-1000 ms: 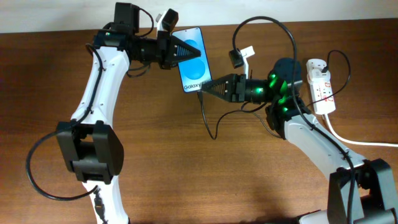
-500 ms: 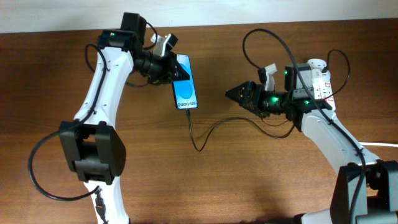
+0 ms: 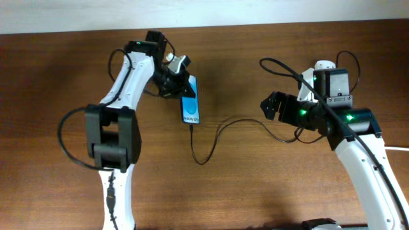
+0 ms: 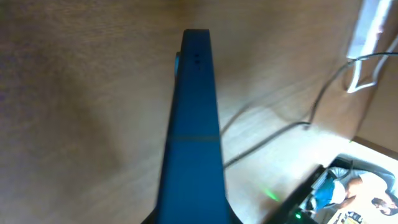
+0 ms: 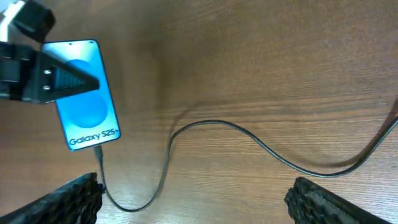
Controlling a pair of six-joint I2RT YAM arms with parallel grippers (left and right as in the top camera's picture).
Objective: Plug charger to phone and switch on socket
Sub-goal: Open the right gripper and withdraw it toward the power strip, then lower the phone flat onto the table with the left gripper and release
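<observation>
My left fingers (image 5: 62, 79) are clamping the slim black-edged phone (image 5: 87, 118), its screen glowing bright blue, above the brown wooden counter (image 5: 280, 62). The thin black charger cable (image 5: 211, 122) is sitting plugged into its lower end. My right fingers (image 5: 68, 199) are hanging spread wide, gripping nothing.

The right arm (image 3: 348, 121) hides most of the socket (image 3: 324, 65), and the left wrist view shows the phone (image 4: 189, 124) blurred.
</observation>
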